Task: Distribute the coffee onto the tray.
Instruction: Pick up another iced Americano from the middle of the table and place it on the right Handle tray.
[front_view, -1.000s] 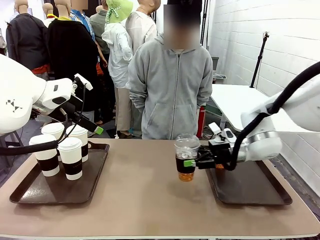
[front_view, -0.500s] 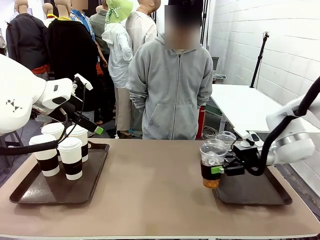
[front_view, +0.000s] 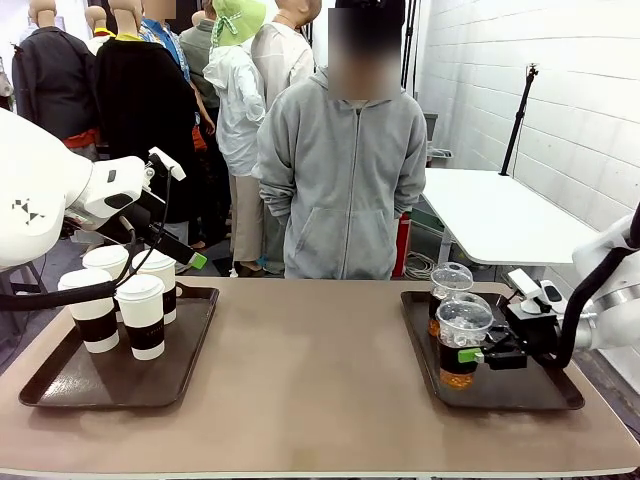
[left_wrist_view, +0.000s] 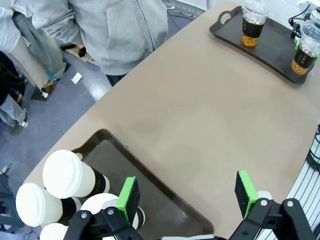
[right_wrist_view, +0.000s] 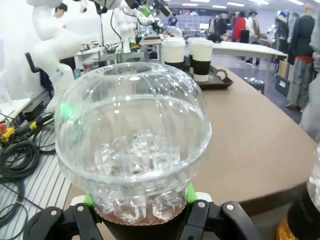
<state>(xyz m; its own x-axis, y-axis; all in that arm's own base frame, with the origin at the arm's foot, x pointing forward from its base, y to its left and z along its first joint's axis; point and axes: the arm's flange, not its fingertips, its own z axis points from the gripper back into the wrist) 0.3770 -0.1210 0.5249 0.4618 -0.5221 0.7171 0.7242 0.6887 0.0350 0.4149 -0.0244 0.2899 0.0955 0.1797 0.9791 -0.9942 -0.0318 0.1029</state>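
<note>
Coffee cups sit on two dark brown trays at opposite ends of a tan counter (front_view: 300, 380), with a person in a grey hoodie (front_view: 342, 170) standing at the far edge.

On the left tray (front_view: 60, 385), near the counter's left end, four tall white paper cups with white lids and dark sleeves (front_view: 141, 315) stand upright, bunched together toward the tray's far left corner. The left gripper (left_wrist_view: 187, 197) hangs above that tray with its green pads spread wide apart and nothing between them; from its wrist camera, the cup lids appear below and to one side of it, and the bare counter stretches beyond.

On the right tray (front_view: 520, 395), near the counter's right end, the right gripper (front_view: 470, 355) is clamped around the lower half of a clear dome-lidded cup of brown liquid (front_view: 461, 340), holding it upright over the left part of the tray. Whether the base of this cup touches the tray cannot be told. The wrist camera on that arm looks straight at the cup's clear dome, with ice visible inside it and the dark drink below.

A second clear dome-lidded cup (front_view: 448, 290) stands upright just behind the held one, toward the tray's far left corner, free of either gripper.
</note>
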